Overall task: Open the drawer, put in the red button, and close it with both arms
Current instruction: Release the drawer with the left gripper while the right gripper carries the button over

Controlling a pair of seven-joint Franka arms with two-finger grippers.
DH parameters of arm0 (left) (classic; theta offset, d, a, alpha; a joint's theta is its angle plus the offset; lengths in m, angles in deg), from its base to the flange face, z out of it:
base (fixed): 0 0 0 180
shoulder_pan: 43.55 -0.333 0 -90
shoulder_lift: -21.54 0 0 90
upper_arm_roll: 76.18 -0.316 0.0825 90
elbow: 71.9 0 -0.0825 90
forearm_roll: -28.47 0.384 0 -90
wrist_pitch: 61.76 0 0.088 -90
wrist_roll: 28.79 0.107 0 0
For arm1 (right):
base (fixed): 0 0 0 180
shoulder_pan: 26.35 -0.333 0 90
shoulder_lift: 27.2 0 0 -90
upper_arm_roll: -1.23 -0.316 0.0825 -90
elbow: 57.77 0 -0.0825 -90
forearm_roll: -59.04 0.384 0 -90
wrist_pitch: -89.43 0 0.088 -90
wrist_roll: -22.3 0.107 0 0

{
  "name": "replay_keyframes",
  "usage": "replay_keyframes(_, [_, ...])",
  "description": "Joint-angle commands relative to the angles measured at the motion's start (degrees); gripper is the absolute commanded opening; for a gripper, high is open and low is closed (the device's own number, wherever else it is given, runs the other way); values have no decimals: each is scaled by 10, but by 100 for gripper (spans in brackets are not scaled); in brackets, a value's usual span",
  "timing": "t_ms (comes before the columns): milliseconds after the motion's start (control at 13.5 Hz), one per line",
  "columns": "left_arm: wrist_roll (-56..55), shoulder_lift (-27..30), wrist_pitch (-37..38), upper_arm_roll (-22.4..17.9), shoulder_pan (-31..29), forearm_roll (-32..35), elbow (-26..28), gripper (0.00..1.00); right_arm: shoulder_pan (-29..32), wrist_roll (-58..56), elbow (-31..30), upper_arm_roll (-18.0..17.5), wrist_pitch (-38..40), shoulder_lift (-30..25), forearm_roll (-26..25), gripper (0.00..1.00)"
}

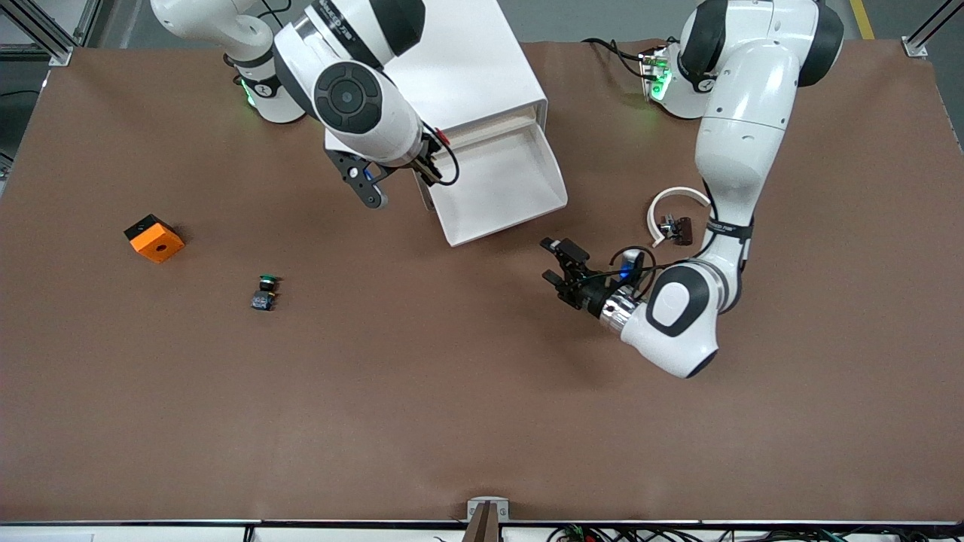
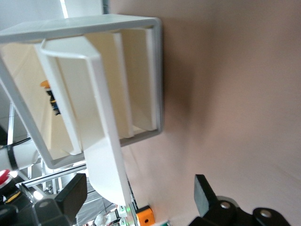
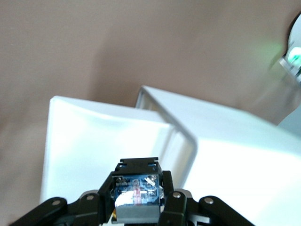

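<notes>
My right gripper is shut on the red button and holds it over the edge of the open white drawer at the right arm's end. In the right wrist view the button's dark blue-black body sits clamped between the fingers, with the drawer tray below. My left gripper is open and empty, well above the table beside the drawer's front corner. In the left wrist view its fingers stand wide apart, facing the drawer's front.
The white cabinet stands between the arm bases. A green-capped button and an orange block lie toward the right arm's end. A white ring with a small dark part lies near the left arm.
</notes>
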Motion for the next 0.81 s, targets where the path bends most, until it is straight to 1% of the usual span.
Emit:
replay_keyframes(0, [54, 15, 6, -43, 2, 27, -17, 100, -16, 81, 14, 8, -34, 42, 21, 21])
replay_keyframes(148, [94, 22, 6, -72, 3, 64, -38, 100, -31, 103, 14, 8, -50, 65, 24, 21])
replay_keyframes(222, [112, 24, 5, -87, 3, 74, -40, 100, -40, 123, 14, 9, -53, 75, 23, 21])
replay_keyframes(370, [175, 36, 5, -126, 3, 76, -40, 100, -57, 148, 15, 8, -69, 88, 25, 20])
replay_keyframes(517, [269, 47, 1, -152, 9, 95, -40, 100, -63, 155, 13, 8, -103, 91, 34, 20])
replay_keyframes(665, [404, 64, -19, -163, 11, 131, -39, 100, -80, 172, 14, 8, -124, 106, 35, 20])
replay_keyframes(739, [468, 70, -27, -162, 11, 157, -39, 100, -84, 175, 14, 9, -139, 113, 35, 20])
